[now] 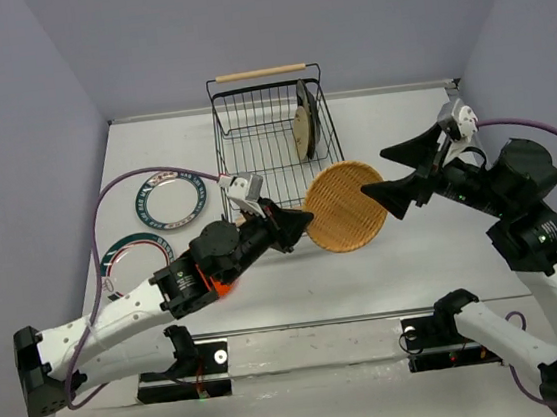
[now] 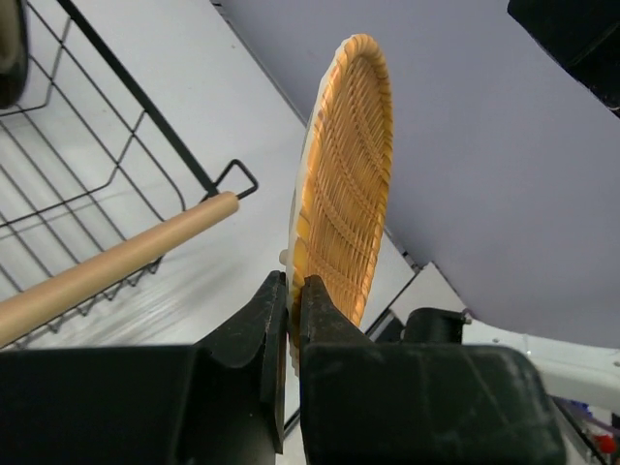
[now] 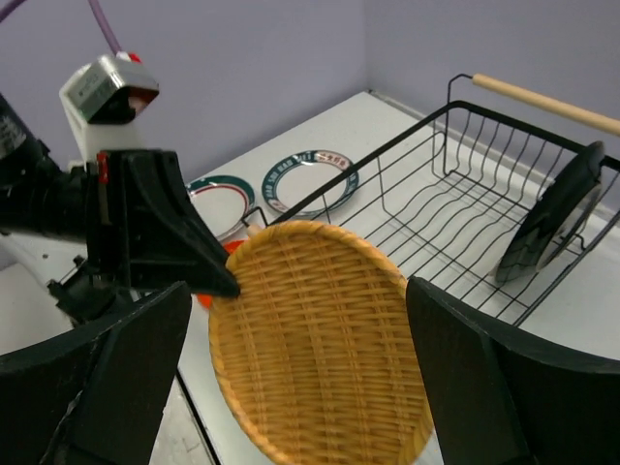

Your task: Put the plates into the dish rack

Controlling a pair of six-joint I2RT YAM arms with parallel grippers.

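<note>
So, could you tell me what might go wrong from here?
The left gripper pinches the woven plate only at its rim, so it could swing or slip. The right gripper is open by the plate's opposite edge; a misjudged grasp might knock it against the dish rack.

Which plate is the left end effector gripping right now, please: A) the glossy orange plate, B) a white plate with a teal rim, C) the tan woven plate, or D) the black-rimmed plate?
C: the left end effector is shut on the rim of the tan woven plate, as the left wrist view shows with both fingers pinching its edge.
</note>
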